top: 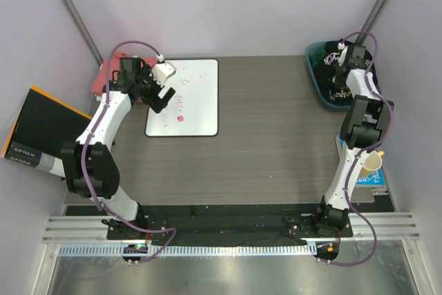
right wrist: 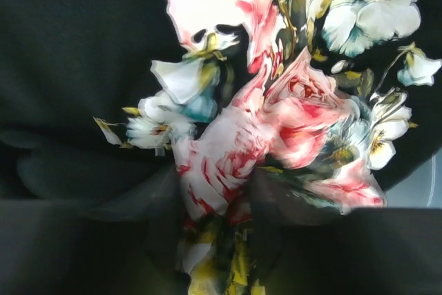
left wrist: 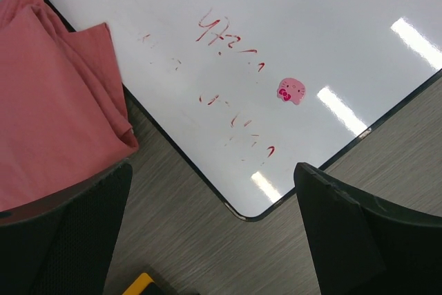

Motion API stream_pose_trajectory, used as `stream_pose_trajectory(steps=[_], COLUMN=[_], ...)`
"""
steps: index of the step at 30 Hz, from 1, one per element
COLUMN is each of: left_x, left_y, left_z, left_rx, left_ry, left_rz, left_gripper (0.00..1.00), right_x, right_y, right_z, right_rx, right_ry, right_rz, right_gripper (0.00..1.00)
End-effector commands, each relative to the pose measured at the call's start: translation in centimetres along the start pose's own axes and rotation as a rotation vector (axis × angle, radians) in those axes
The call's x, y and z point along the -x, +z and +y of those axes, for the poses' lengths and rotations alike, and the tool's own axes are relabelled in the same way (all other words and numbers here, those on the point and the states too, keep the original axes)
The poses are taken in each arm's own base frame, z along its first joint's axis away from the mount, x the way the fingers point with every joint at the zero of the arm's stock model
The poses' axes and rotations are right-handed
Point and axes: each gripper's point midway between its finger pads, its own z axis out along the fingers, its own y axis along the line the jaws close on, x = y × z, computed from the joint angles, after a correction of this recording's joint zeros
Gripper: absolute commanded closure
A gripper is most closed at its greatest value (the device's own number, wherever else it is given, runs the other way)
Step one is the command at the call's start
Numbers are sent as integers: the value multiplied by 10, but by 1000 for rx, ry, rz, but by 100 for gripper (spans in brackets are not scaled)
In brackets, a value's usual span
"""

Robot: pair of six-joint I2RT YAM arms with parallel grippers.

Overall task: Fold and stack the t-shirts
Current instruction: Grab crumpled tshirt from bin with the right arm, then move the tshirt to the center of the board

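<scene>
Right jaws pinch the black floral t-shirt (right wrist: 222, 153) bunched between them.

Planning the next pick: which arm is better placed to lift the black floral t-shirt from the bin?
Right. The right gripper is in the teal bin, black floral t-shirt bunched between its fingers; the left gripper hangs open over the whiteboard beside the pink t-shirt.

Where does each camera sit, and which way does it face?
Top external: above and behind, facing down on grey wood-grain table; left arm, right arm show.
Left wrist: faces down at white rectangular board and salmon-pink cloth t-shirt; open left tool shows.
Right wrist: pressed near black flower-print cloth t-shirt; right tool blurred.
Shared: board, in top and left.
</scene>
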Motion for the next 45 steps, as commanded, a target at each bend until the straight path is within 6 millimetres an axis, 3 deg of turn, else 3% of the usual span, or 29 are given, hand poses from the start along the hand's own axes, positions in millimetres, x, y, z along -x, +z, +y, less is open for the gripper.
stream_pose_trajectory(steps=[1, 2, 3, 7, 9, 14, 19, 21, 22, 24, 25, 26, 28, 29, 30, 31, 32, 34, 35, 36, 38, 41, 42, 43, 44, 45], left_x=[21, 21, 19, 20, 22, 34, 38, 40, 40, 43, 41, 43, 45, 46, 49, 48, 49, 53, 54, 56, 59, 65, 66, 68, 69, 69], left_y=[-27, -28, -28, -28, -27, -22, -15, -11, -9, -6, -1, 1, 9, 12, 15, 21, 24, 31, 32, 34, 36, 39, 40, 41, 42, 43], left_z=[9, 8, 5, -1, -2, -4, -9, -11, -11, -10, -11, -12, -10, -10, -8, -7, -8, -7, -7, -7, -8, -10, -11, -12, -13, -14], left_rx=[50, 50, 40, 24, 18, 13, 4, 2, 2, 4, -2, -5, -2, -1, 7, 8, 11, 19, 21, 23, 24, 24, 24, 25, 25, 23], left_ry=[68, 67, 62, 66, 59, 42, 56, 67, 70, 79, 75, 79, 85, 88, 93, 94, 99, 103, 104, 109, 117, 123, 126, 129, 133, 133], left_rz=[-38, -38, -37, -51, -58, -108, -132, -139, -143, -155, -150, -155, -164, -166, -178, -174, -174, -182, -185, -190, -195, -207, -208, -212, -213, -212], left_gripper=[0, 0, 0, 1, 7, 18, 21, 21, 21, 21, 21, 21, 21, 21, 22, 22, 23, 23, 24, 24, 24, 23, 20, 12, 9, 7], right_x=[-10, -8, -7, 13, 28, 93, 171, 192, 209, 226, 240, 248, 264, 272, 276, 283, 286, 289, 287, 287, 284, 271, 250, 236, 222, 192], right_y=[19, 20, 19, 9, -1, -48, -127, -154, -179, -208, -235, -253, -290, -323, -343, -366, -402, -437, -467, -476, -492, -466, -432, -410, -390, -353], right_z=[11, 10, 10, 4, 0, -12, -7, 0, 7, 17, 19, 42, 59, 72, 73, 87, 97, 100, 98, 97, 89, 86, 93, 97, 98, 105], right_rx=[54, 51, 51, 44, 38, 19, 32, 37, 42, 42, 34, 72, 86, 119, 128, 152, 193, 218, 239, 239, 204, 161, 169, 170, 154, 160], right_ry=[-3, 2, -2, -11, -16, 40, 19, -27, -48, -121, -147, -201, -282, -311, -324, -352, -373, -375, -380, -375, -374, -414, -448, -473, -519, -542], right_rz=[28, 26, 22, -26, -63, -226, -436, -504, -565, -633, -695, -741, -841, -914, -961, -1023, -1097, -1178, -1236, -1261, -1284, -1210, -1102, -1037, -976, -865], right_gripper=[87, 97, 99, 99, 99, 99, 99, 99, 99, 99, 99, 99, 99, 99, 99, 99, 99, 99, 99, 99, 99, 99, 92, 21, 3, 0])
